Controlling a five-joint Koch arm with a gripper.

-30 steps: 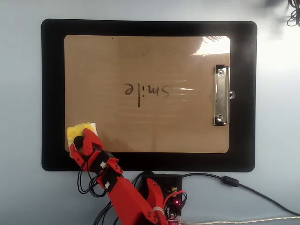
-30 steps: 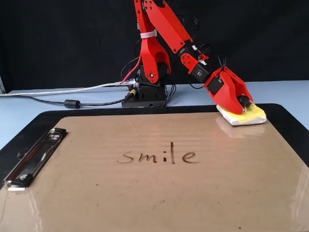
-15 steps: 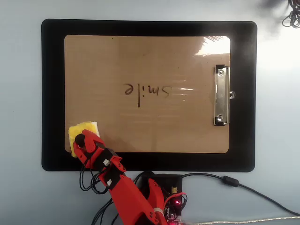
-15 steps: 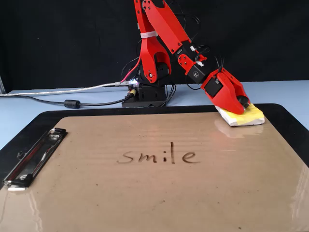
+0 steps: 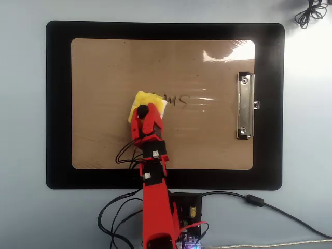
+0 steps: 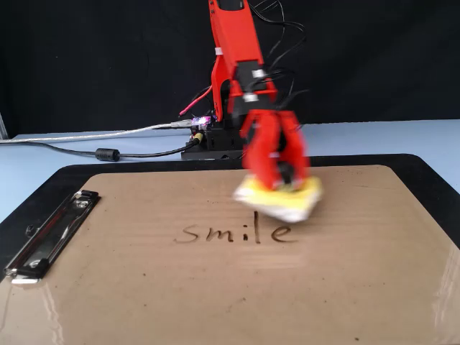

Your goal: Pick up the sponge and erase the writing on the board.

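The claw (image 6: 282, 180) grips the sponge (image 5: 148, 105) over the board (image 5: 104, 72), covering the left letters of the writing (image 5: 176, 100) in the overhead view; pickup looks done; erasing apparently remains, the word still legible.

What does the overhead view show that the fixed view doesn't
Only the overhead view shows the whole black mat framing the board, and the sponge covering part of the writing. Only the fixed view shows the whole word "smile", with the blurred sponge behind it. Both show the hand shut on the sponge, the board and its metal clip.
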